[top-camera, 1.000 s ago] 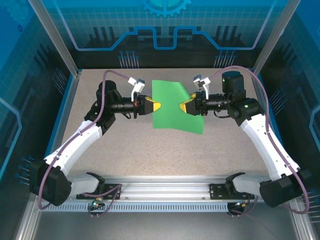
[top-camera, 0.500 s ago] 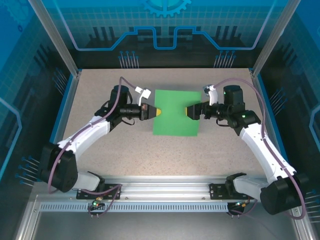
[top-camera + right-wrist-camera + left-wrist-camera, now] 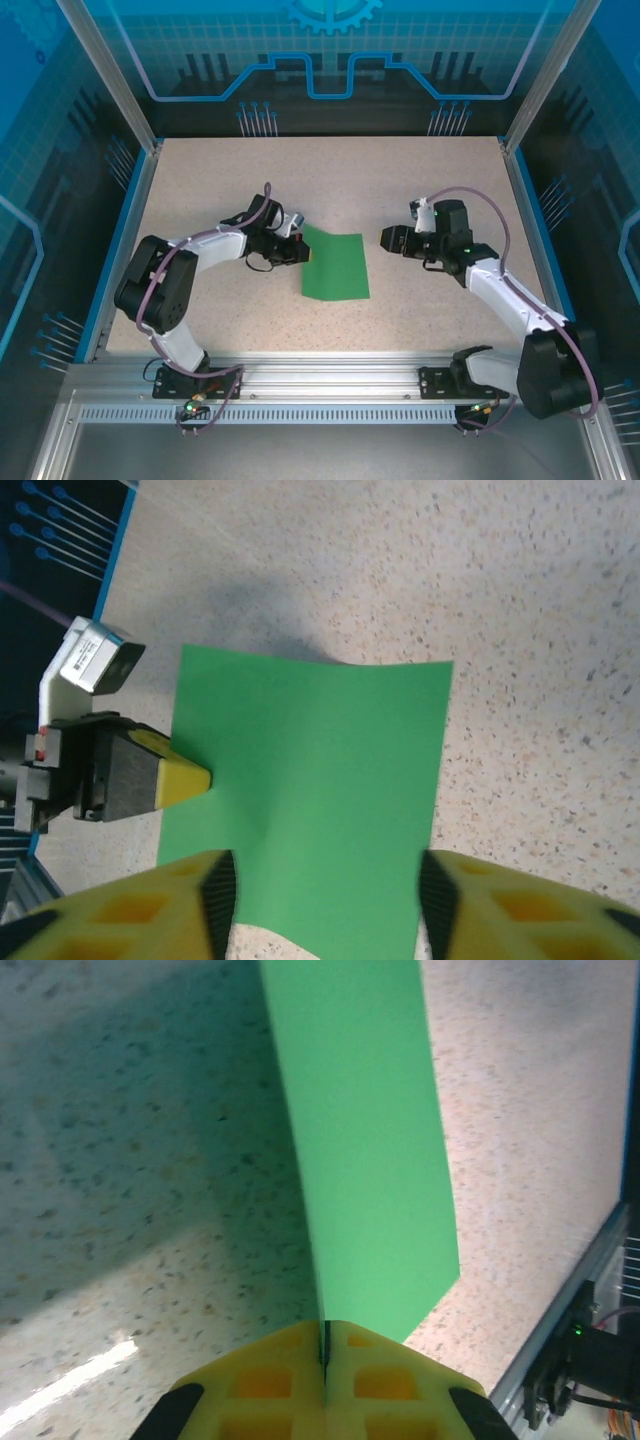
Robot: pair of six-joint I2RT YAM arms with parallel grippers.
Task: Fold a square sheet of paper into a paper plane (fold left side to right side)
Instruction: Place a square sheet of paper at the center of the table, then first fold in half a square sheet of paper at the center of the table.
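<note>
Paper (image 3: pixel 337 267), bright green, sits at the middle of the speckled counter (image 3: pixel 430 180) in the top view. The left fingers (image 3: pixel 270 1385) are closed on the paper's left edge, which they hold raised above the counter. The right fingers (image 3: pixel 540 910) stand spread apart with nothing between them, just right of the paper and clear of it.

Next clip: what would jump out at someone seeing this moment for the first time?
The bright green square sheet of paper stands out, near the middle of the speckled table. The left gripper is shut on the sheet's left edge, pinching it. The right gripper hangs open just off the sheet's right side, not touching it.
</note>
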